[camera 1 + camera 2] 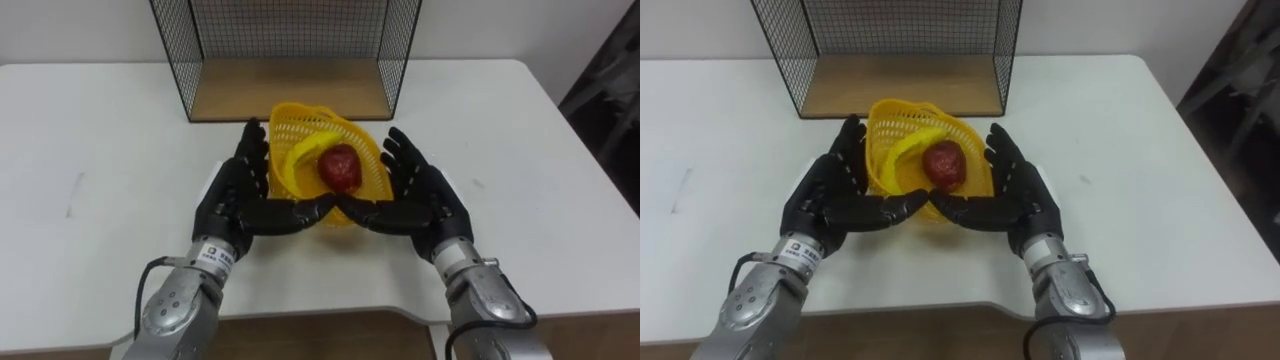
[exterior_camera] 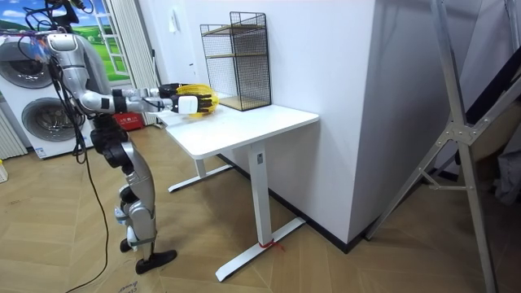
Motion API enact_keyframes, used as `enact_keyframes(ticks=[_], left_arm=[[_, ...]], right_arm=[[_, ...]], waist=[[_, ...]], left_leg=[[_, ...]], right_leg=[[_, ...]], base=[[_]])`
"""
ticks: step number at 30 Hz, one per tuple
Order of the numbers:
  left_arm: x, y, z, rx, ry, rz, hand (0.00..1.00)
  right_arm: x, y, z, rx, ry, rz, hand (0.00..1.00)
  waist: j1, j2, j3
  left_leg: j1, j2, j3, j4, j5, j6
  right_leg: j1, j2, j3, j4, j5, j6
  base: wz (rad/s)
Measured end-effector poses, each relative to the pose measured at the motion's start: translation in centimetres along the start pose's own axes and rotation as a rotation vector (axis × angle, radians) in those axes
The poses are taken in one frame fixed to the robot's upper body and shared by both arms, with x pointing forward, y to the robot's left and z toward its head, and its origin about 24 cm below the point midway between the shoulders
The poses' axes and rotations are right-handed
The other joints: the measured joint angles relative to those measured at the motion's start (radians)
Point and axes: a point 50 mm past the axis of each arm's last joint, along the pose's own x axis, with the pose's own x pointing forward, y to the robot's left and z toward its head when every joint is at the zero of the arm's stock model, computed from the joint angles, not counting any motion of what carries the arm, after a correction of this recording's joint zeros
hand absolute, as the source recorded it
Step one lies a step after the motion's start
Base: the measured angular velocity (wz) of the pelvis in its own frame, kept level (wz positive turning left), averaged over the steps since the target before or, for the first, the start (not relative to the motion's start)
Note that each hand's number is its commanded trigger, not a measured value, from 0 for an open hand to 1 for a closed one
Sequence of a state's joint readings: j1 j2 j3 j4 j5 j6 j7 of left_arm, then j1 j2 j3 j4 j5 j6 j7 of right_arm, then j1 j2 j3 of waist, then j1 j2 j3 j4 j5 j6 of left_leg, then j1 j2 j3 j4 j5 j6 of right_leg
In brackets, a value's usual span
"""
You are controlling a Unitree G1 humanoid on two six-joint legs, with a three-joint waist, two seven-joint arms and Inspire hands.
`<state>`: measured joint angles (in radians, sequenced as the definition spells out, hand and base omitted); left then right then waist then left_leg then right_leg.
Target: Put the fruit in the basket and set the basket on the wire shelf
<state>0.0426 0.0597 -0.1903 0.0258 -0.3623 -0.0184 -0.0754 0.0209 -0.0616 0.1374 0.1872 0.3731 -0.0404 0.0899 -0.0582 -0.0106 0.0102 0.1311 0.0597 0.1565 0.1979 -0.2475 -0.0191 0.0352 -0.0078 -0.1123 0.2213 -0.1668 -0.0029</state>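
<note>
**Background items, referenced to table**

White rectangular table on white T-legs (image 2: 269,122) stands on a brown herringbone wood floor (image 2: 342,268). White front-loading washing machines (image 2: 37,114) sit beyond the table, at the room view's left. A grey metal strut frame (image 2: 456,122) stands well apart from the table, at the room view's right.

Yellow plastic for the basket (image 1: 300,120), moulded into an open lattice, lightly glossy along the rim. Inside, a red fruit (image 1: 340,167) with speckled, dull skin, beside a banana (image 1: 297,155) with smooth matt yellow peel. Hard black plastic shells on the left hand (image 1: 232,205) and the right hand (image 1: 428,195), mostly matt, with a dull sheen on the finger backs. Thin black metal mesh for the wire shelf (image 1: 290,40), matt coated, over a base board (image 1: 290,95) of pale wood, flat and unpolished in look. Smooth white top on the table (image 1: 100,170), matt to satin; in the room view, white painted metal legs (image 2: 259,191). Wood-look parquet on the floor (image 2: 342,260), low in sheen.
</note>
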Motion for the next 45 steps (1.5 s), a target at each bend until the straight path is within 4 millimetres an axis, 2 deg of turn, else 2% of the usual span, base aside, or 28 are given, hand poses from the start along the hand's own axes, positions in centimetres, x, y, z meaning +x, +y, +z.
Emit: enact_keyframes(ticks=[22, 32, 39, 42, 45], left_arm=[[0.0, -0.3, 0.1, 0.002, -0.001, -0.01, 0.0], [0.0, -0.1, 0.0, 0.003, 0.003, 0.0, 0.0], [0.0, -0.1, 0.0, 0.006, 0.004, 0.001, 0.0], [0.0, 0.0, 0.0, 0.008, 0.005, 0.005, 0.0], [0.0, 0.0, 0.0, 0.009, 0.005, 0.014, 0.0]], right_arm=[[0.1, 0.0, 0.3, 0.016, -0.001, -0.011, 0.0], [0.1, 0.7, 3.4, -0.013, -0.126, 0.002, 0.0], [0.1, 0.7, 3.6, -0.013, -0.135, -0.002, 0.0], [0.1, 0.7, 3.6, -0.013, -0.135, -0.001, 0.0], [0.1, 0.8, 3.6, -0.01, -0.137, 0.001, 0.0]], waist=[[0.009, -0.001, -0.0002], [0.011, -0.003, -0.0006], [0.012, -0.008, 0.002], [0.012, -0.016, 0.0062], [0.011, -0.021, 0.005]], left_leg=[[-0.004, -0.003, 0.007, 0.0, 0.001, 0.002], [-0.021, -0.004, 0.006, 0.004, 0.002, 0.003], [-0.02, -0.004, 0.004, 0.003, 0.002, 0.003], [-0.022, -0.004, 0.004, 0.005, 0.002, 0.003], [-0.029, -0.004, 0.004, 0.008, 0.002, 0.003]], right_leg=[[-0.021, -0.002, 0.006, 0.022, 0.0, 0.0], [-0.043, -0.006, 0.004, 0.037, -0.001, 0.001], [-0.041, -0.007, 0.001, 0.038, -0.001, 0.001], [-0.042, -0.007, 0.0, 0.038, -0.001, 0.001], [-0.047, -0.007, 0.0, 0.039, -0.001, 0.001]], base=[[-0.01], [0.0], [0.0], [0.0], [0.0]])
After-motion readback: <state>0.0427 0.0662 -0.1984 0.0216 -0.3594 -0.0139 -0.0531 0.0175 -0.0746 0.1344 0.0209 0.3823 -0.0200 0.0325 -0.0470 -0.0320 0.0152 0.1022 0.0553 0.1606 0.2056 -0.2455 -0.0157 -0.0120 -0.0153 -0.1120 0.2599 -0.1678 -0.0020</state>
